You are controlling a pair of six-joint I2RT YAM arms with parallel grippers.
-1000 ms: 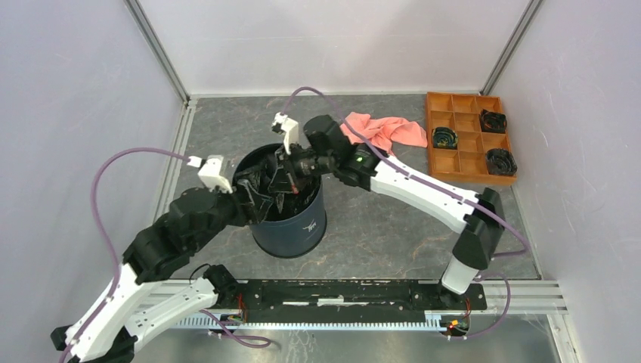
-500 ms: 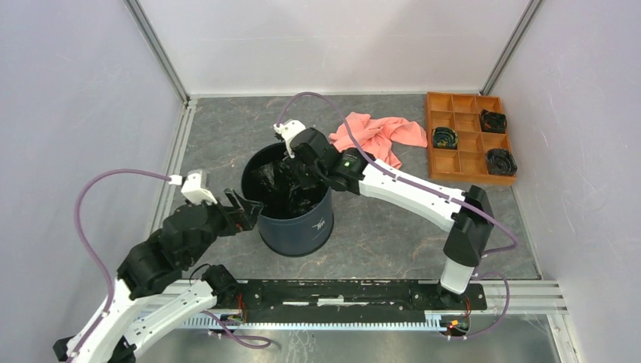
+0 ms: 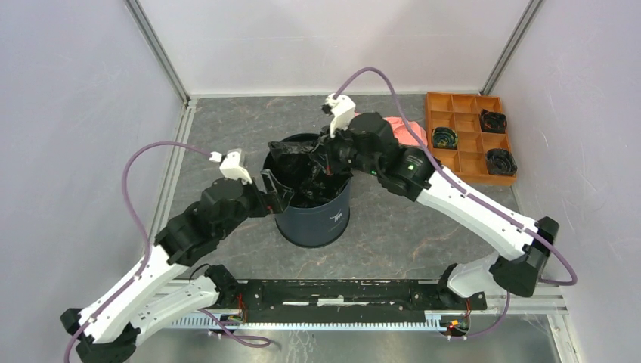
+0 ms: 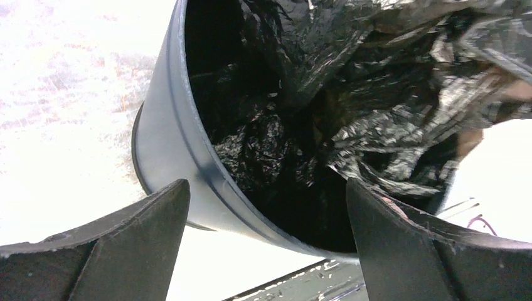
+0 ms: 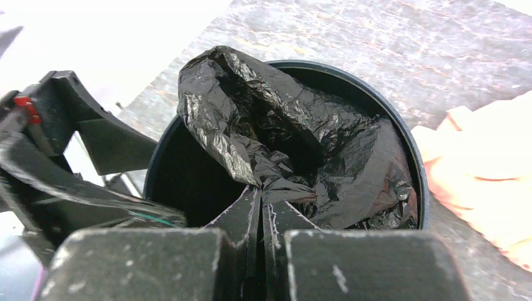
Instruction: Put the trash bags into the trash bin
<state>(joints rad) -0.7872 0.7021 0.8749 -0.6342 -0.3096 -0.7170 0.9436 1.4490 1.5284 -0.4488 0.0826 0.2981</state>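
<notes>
The navy trash bin (image 3: 316,225) stands upright mid-table with a white mark on its side. The glossy black trash bag (image 3: 297,170) is crumpled inside it and bulges above the rim. My right gripper (image 3: 326,160) is over the bin's far side, shut on a fold of the bag (image 5: 282,125); its tips (image 5: 262,193) pinch the plastic just above the bin's rim (image 5: 404,128). My left gripper (image 3: 277,192) is open at the bin's left rim. In the left wrist view the rim (image 4: 188,150) passes between its spread fingers (image 4: 144,226), with the bag (image 4: 376,81) beyond.
A salmon-pink cloth (image 3: 406,128) lies behind the right arm, just past the bin; it also shows in the right wrist view (image 5: 483,150). An orange compartment tray (image 3: 456,163) with three dark round items sits at the far right. Walls close in on three sides.
The bin has shifted to the right. My right gripper has risen and moved right with the bag pinched. My left gripper followed to the bin's left rim, still open.
</notes>
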